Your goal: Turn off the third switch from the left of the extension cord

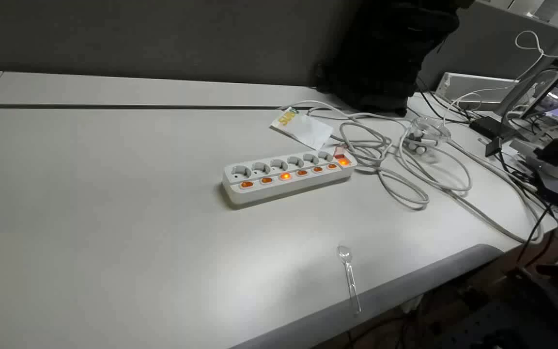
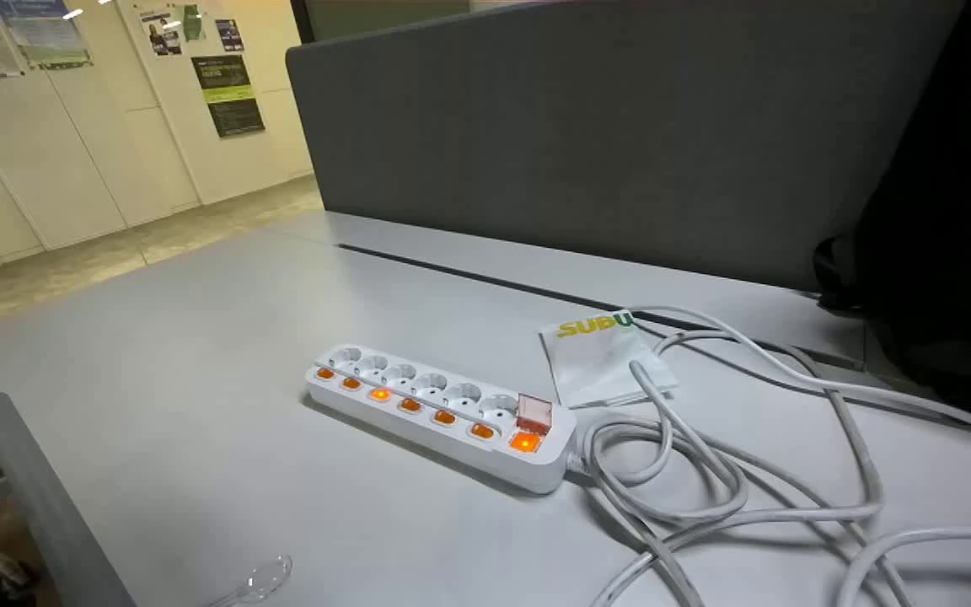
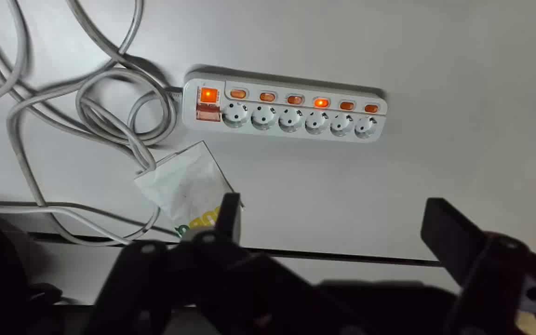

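Note:
The white extension cord (image 1: 291, 190) lies flat on the table, and it shows in both exterior views (image 2: 435, 438) and the wrist view (image 3: 282, 106). It has a row of sockets beside a row of small orange switches. The third switch from the left (image 1: 285, 176) glows in both exterior views (image 2: 379, 394); the wrist view has it third from the right (image 3: 321, 103). The larger main switch (image 3: 209, 95) also glows. The other small switches are unlit. My gripper (image 3: 333, 209) is open and empty in the wrist view, above the table and apart from the cord. Neither exterior view shows it.
A white paper packet (image 3: 182, 186) lies close to the cord's main-switch end. Coiled grey cables (image 2: 671, 472) spread from that end. A clear plastic spoon (image 1: 349, 274) lies near the table's front edge. A clear cup (image 1: 426, 133) and a black backpack (image 1: 385, 53) stand farther back.

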